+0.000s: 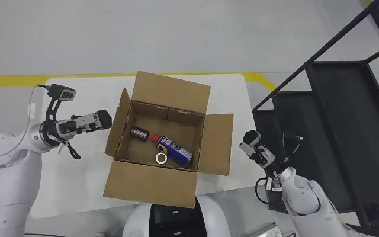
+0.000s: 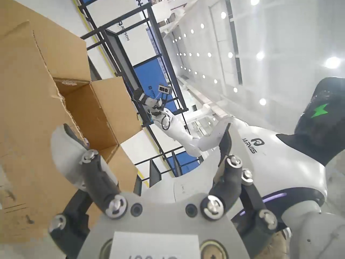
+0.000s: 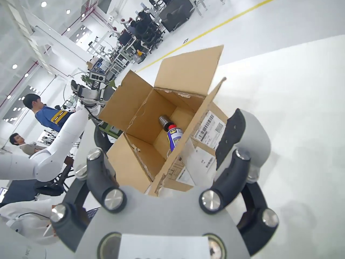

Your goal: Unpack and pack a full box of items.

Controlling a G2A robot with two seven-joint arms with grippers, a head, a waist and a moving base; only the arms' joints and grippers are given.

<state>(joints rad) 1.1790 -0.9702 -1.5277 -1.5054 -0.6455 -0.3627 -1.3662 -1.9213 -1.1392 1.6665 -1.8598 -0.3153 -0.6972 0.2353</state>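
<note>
Top view: left hand (image 1: 109, 119) and right hand (image 1: 247, 142), both spread and holding nothing, flank an open cardboard box (image 1: 151, 181).
The left hand hangs over the white worktop (image 1: 77, 178) at the box's 9 o'clock, near its side flap but not touching it. In the left wrist view its fingers (image 2: 66, 138) stand wide apart. The right hand sits at the box's 3 o'clock, just beyond the outer flap, equally wide. The box stands mid-worktop with all four flaps folded out. Inside, a blue spray can (image 1: 175, 150) lies on its side, red cap pointing to 10 o'clock at a small dark can (image 1: 139, 134). A white ring (image 1: 161, 157) lies just beside the spray can at its 7 o'clock.
</note>
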